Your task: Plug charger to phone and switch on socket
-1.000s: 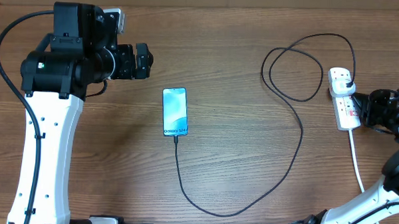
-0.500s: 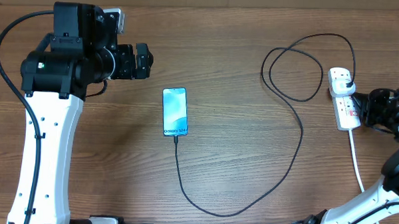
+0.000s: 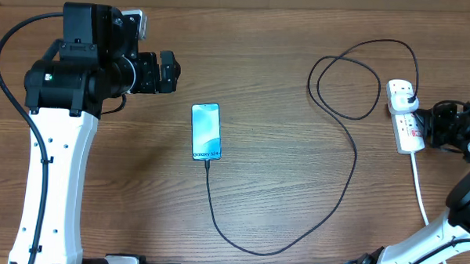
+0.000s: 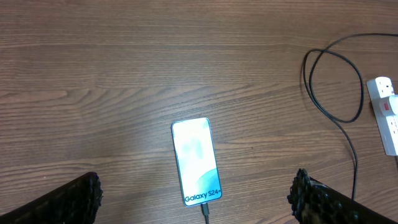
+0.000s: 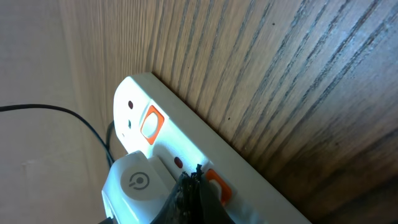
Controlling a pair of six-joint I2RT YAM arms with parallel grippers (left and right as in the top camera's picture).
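Socket (image 5: pixel 134 93) first: your right gripper (image 5: pixel 196 182), tips pinched together, sits at an orange switch (image 5: pixel 216 186) beside the charger (image 3: pixel 355 156) plug. Phone (image 3: pixel 206 131) lies well apart, cable plugged in; left gripper (image 3: pixel 170 72) hangs near it, spread wide.

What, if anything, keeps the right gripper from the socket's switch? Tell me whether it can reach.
Probably yes. The right gripper, shut, hangs right over the socket, its tip beside an orange switch. Nothing lies between them.
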